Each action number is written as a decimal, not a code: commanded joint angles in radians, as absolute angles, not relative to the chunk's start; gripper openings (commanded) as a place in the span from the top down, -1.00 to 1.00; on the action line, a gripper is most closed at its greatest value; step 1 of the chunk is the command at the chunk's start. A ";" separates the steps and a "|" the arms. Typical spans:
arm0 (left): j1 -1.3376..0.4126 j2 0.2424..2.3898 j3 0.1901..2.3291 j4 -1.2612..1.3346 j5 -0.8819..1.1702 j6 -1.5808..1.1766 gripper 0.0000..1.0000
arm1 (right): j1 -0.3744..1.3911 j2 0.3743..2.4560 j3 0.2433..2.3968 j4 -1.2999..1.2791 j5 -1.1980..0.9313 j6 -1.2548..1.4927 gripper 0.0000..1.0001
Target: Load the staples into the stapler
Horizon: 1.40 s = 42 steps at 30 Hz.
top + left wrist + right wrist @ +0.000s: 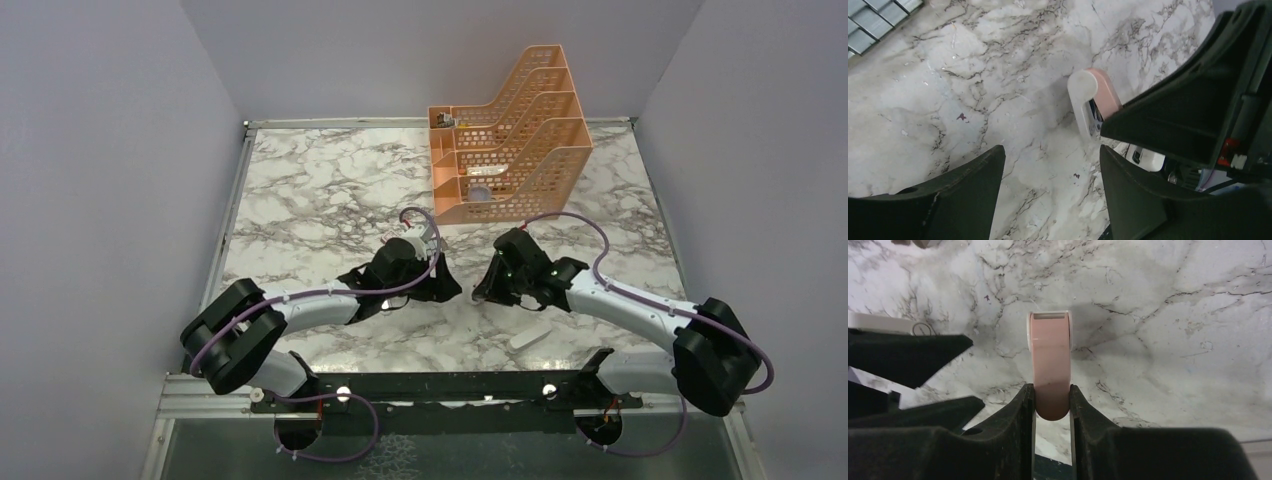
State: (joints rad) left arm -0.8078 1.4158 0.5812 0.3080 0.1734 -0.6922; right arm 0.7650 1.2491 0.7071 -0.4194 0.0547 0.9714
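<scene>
R claw [1052, 392], nearest the lens, is clamped on the pink stapler [1050, 347], one finger on each long side, nose pointing away. That's prob. to steady it on or just over the tabletop [320, 190] while the other arm works. L claw [1050, 152] gapes wide, holding nothing, just left of the stapler and facing it. Staples [870, 20]: grey strips in rows at the corner of the L wrist view, well apart from the stapler; none loaded yet, I'd judge. Can't tell if the magazine's open. Orange file rack [510, 140] stands at the back.
</scene>
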 commanded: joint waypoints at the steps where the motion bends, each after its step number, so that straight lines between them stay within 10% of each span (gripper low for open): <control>1: -0.835 1.404 0.530 0.466 0.203 -0.700 -0.36 | 0.729 1.211 0.643 -0.244 -0.110 1.079 0.60; 8: -0.856 1.428 0.475 0.590 0.229 -0.732 -0.30 | 0.701 1.180 0.631 -0.204 -0.173 1.142 0.60; 16: -0.864 1.448 0.459 0.651 0.260 -0.707 0.42 | 0.678 1.181 0.633 -0.182 -0.236 1.157 0.60; 30: -0.865 1.485 0.444 0.681 0.283 -0.748 0.44 | 0.662 1.185 0.643 -0.142 -0.302 1.127 0.59; 36: -0.865 1.516 0.453 0.694 0.298 -0.753 0.96 | 0.644 1.160 0.647 -0.204 -0.292 1.055 0.57; 42: -0.865 1.504 0.430 0.693 0.262 -0.723 1.00 | 0.587 1.131 0.651 -0.309 -0.310 0.968 0.56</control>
State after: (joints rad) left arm -0.8597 1.5028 0.4480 0.7025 0.2653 -0.7612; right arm 0.6270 1.1782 0.6224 -0.2493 -0.2596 1.0439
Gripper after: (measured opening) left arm 0.038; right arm 0.290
